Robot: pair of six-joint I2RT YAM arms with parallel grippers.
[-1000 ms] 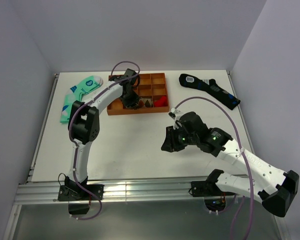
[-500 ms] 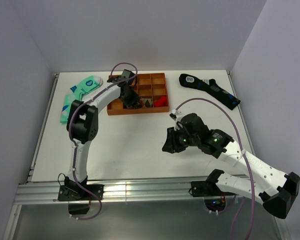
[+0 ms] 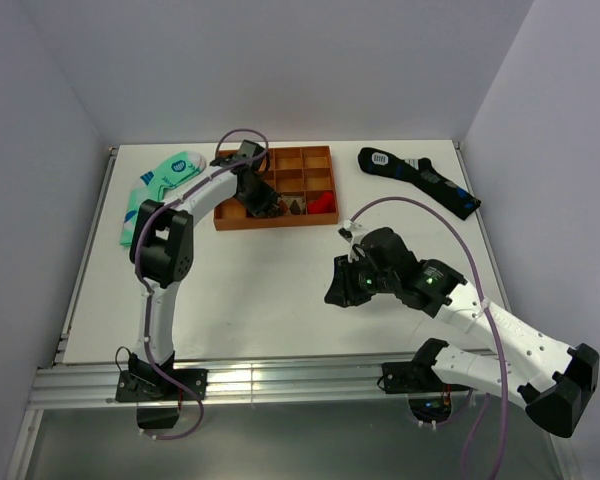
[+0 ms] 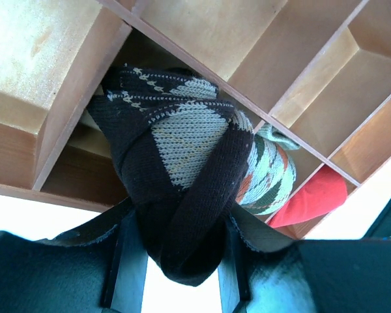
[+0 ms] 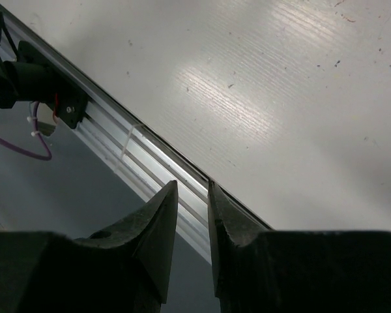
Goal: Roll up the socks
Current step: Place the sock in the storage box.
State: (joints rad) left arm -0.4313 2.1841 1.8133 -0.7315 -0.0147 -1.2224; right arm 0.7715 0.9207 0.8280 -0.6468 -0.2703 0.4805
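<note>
Socks (image 4: 182, 163) in black and grey argyle, wound into a tight bundle with the dark cuff wrapped round the outside, sit clamped between the fingers of the left end effector (image 4: 179, 264), whose jaws are closed on the near end of the roll. The roll's long axis runs straight out from those fingers, away from the wrist and down into the orange tray (image 3: 325, 152) at the far middle of the table (image 3: 260, 290). Its far end reaches one compartment on the tray's near-left side. Whether it touches the floor there I cannot tell. A divider separates it from the next compartment, which holds another rolled sock (image 4: 274, 169) in green, orange and white, just beside it, and a red item (image 4: 313, 199) lies beyond that. The rolling itself looks finished, so the coming move is likely a release, and it depends on the bundle lying inside that compartment's walls rather than across the divider. The right end effector (image 5: 191, 215) hangs over the table, short of its near edge, well apart from the tray, its jaws narrowed to a slim gap with nothing between them. The left arm is the only one near the socks.
</note>
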